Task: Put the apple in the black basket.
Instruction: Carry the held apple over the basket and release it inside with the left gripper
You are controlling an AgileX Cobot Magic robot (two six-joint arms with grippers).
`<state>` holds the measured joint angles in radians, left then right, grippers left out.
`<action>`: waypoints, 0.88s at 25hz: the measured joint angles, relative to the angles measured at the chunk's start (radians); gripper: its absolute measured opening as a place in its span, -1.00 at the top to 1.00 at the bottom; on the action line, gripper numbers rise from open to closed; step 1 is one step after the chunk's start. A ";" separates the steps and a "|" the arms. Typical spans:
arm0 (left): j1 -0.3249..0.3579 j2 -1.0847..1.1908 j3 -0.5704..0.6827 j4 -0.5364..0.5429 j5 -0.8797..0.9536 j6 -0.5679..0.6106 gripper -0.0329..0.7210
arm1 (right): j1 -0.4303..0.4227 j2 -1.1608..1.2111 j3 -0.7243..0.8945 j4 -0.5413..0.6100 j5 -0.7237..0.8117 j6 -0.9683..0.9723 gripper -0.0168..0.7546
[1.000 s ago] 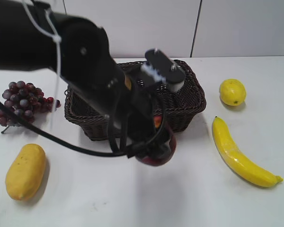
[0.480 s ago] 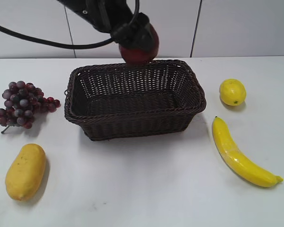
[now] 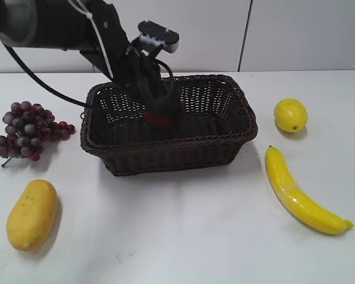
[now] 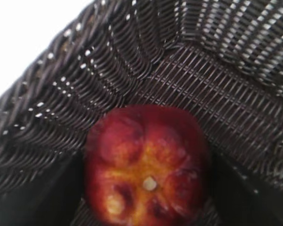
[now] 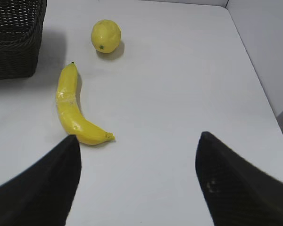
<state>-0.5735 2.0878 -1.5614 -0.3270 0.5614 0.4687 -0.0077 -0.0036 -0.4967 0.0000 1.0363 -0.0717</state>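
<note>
Left gripper (image 3: pixel 161 113) reaching down inside the black basket (image 3: pixel 236 133), its fingers clenched on the apple (image 4: pixel 146 165), which sits low in the basket's interior near the woven floor; contact with the floor cannot be determined. Right gripper (image 5: pixel 137 176) hangs above the white bench (image 5: pixel 179 70), fingers (image 5: pixel 42 188) spread wide and holding nothing. On the bench lie a banana (image 5: pixel 73 110) and lemon (image 5: pixel 106 35) right of the basket, grapes (image 3: pixel 26 129) and a mango (image 3: pixel 31 214) left of it.

Dark red apple (image 4: pixel 146 167) inside woven black basket (image 3: pixel 225 133), yellow-patched top showing
</note>
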 joint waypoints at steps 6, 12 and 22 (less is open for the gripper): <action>0.000 0.058 0.000 0.001 -0.010 0.000 -0.68 | 0.000 0.000 0.000 0.000 0.000 0.000 -0.52; 0.000 0.069 -0.001 0.001 -0.033 0.000 -0.89 | 0.000 0.000 0.000 0.000 0.000 0.000 -0.52; 0.001 -0.055 -0.001 -0.021 -0.033 0.000 -0.92 | 0.000 0.000 0.000 0.000 0.000 0.000 -0.52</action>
<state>-0.5726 2.0331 -1.5629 -0.3483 0.5284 0.4687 -0.0077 -0.0036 -0.4967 0.0000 1.0363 -0.0717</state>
